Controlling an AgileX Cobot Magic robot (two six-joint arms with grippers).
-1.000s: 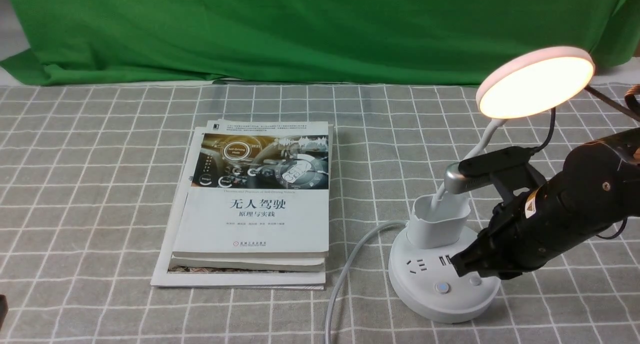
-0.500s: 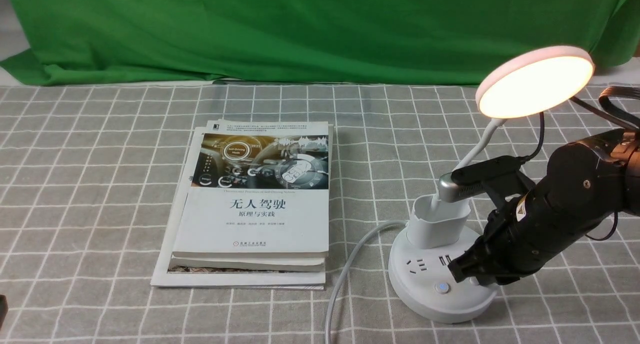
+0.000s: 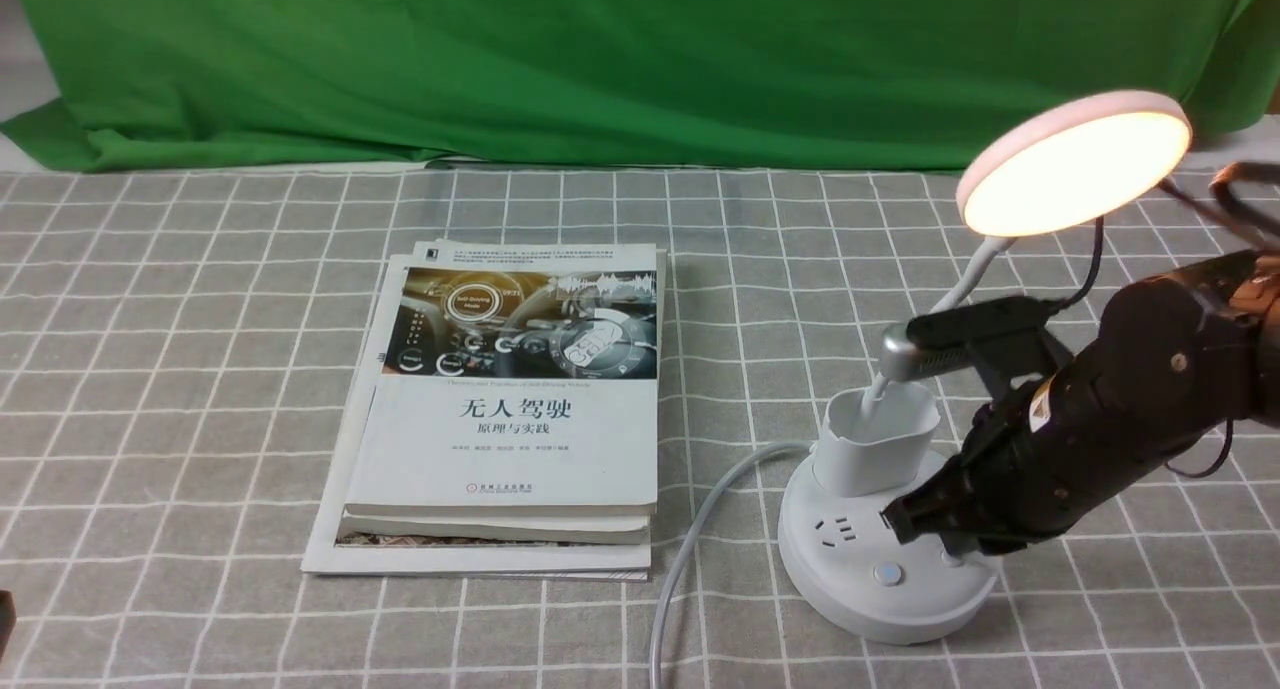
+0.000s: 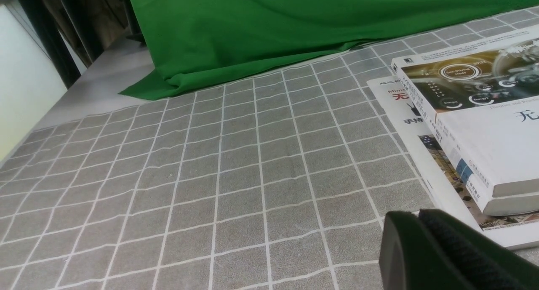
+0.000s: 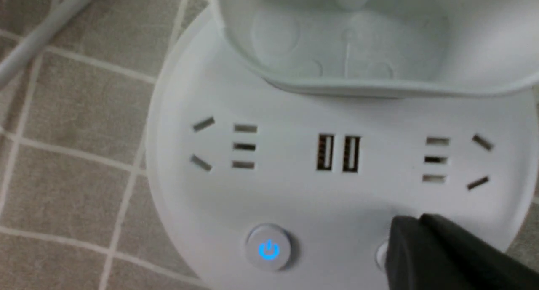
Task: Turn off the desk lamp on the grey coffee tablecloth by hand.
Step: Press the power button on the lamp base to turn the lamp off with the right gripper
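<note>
The white desk lamp stands at the right on the grey coffee tablecloth. Its disc head glows warm and lit. My right gripper, the hand, is shut and hangs low over the round base, its tip beside the sockets. In the right wrist view the shut gripper covers most of the small plain button; I cannot tell whether it touches. The power button shows a blue symbol, apart from the tip. My left gripper is shut on nothing, high above the cloth.
A stack of books lies mid-table, left of the lamp. The lamp's grey cord runs from the base to the front edge. The cup-shaped holder stands just behind my right gripper. A green backdrop cloth hangs at the back.
My right gripper dipped down and leftward over the base, then shifted slightly up and further left. The lamp head swayed a little. The lamp stays lit throughout.
</note>
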